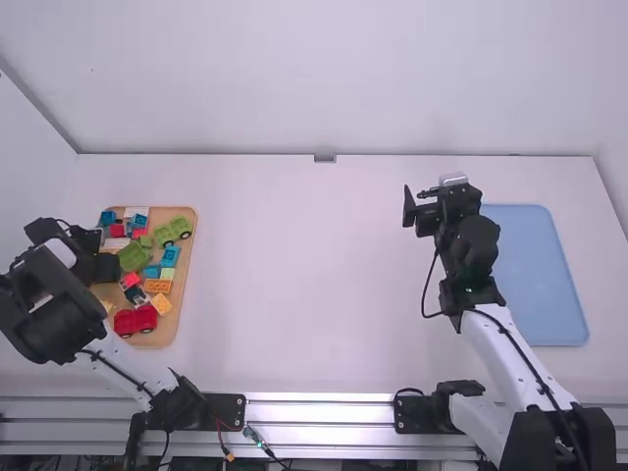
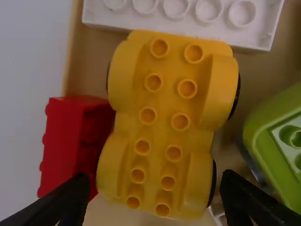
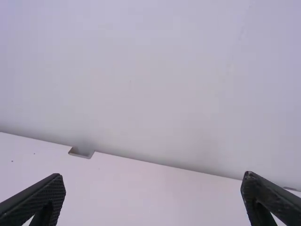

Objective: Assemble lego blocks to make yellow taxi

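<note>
Two neighbours crowd the yellow car base [image 2: 162, 103]: a red block [image 2: 61, 146] right beside one flank, a green block [image 2: 273, 117] near the other. Should the left gripper [image 2: 154, 180] come down off-centre, a fingertip could snag the red block and skew the base. That gripper stands wide and empty, the base lying between its fingers' lines on the tray [image 1: 184, 280]. The right gripper [image 3: 153, 176], also spread and empty, hangs well apart.
</note>
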